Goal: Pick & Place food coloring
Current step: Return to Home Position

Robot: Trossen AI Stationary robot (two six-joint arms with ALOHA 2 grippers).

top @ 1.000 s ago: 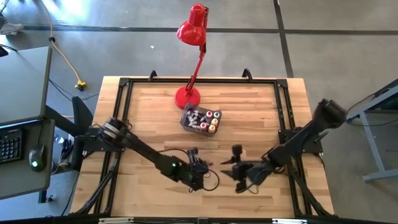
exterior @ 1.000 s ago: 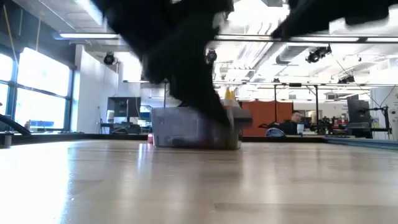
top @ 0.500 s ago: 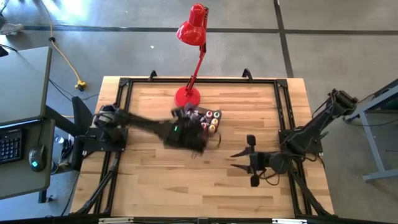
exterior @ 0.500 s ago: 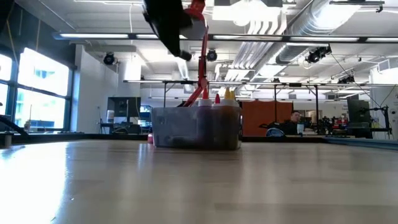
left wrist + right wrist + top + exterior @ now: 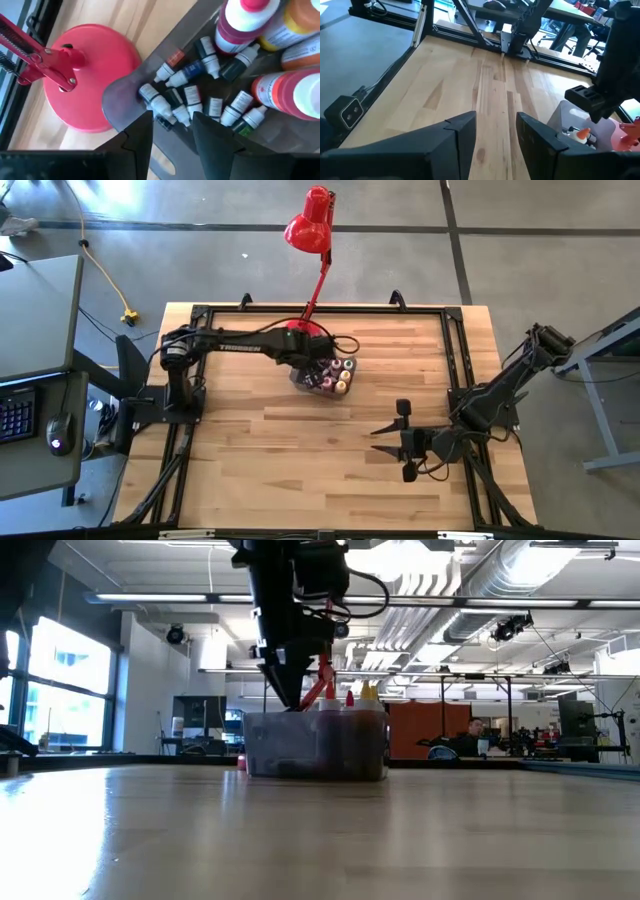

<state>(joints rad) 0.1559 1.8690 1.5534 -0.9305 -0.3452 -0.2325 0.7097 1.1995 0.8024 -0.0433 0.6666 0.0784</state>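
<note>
Dozen-odd tiny food coloring bottles (image 5: pixel 191 95): in grey rectangular tub (image 5: pixel 116 100), just beneath left gripper (image 5: pixel 172 124).
Left gripper: spread, empty.
Right gripper (image 5: pixel 395 442): spread, well aside.
Your move: lift clear, then retract.

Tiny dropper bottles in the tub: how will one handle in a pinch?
Probably light and stiff: small plastic bottles. Round bodies lying loose in the grey tub, so likely to roll or slip. Piled touching, so neighbours may shift. Left gripper hovers open above them; right gripper waits apart.
</note>
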